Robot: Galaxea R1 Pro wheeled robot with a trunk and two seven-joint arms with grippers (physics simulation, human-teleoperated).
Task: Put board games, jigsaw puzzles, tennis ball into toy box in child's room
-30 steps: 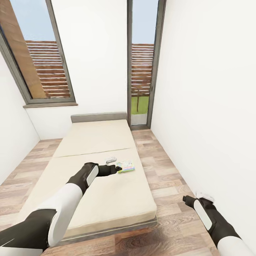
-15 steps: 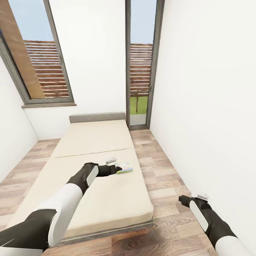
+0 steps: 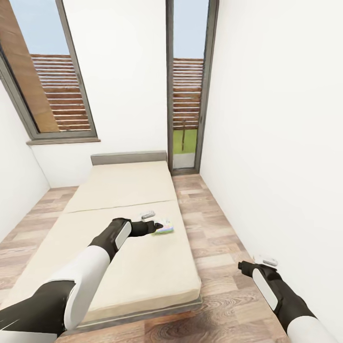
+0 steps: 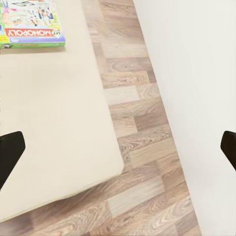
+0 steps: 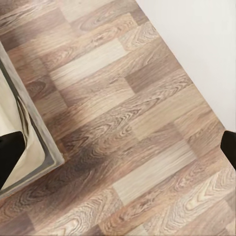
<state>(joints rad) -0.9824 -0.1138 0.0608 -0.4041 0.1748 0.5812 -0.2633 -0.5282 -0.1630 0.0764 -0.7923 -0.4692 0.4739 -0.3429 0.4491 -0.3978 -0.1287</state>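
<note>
The bed (image 3: pixel 128 252), with a beige mattress and dark grey headboard, lies ahead. On its right half sits a green and white board game (image 3: pixel 165 227), whose Monopoly cover (image 4: pixel 32 22) is also in the left wrist view. A small pale object shows just beyond it, too small to make out. My left gripper (image 3: pixel 156 227) hovers over the mattress right beside the game, open, with dark fingertips (image 4: pixel 10 152) wide apart. My right gripper (image 3: pixel 244 267) hangs open over the wooden floor to the right of the bed, holding nothing.
A strip of wooden floor (image 3: pixel 214 233) runs between the bed and the white right wall (image 3: pixel 276 166). The bed's corner and frame (image 5: pixel 46 147) sit close to my right gripper. A large window (image 3: pixel 47 85) and a narrow glass door (image 3: pixel 186 95) stand behind the headboard.
The whole picture has shifted a little, so the camera has moved. The bed and game now sit slightly further left, the game nearer my left gripper. Both grippers stay open.
</note>
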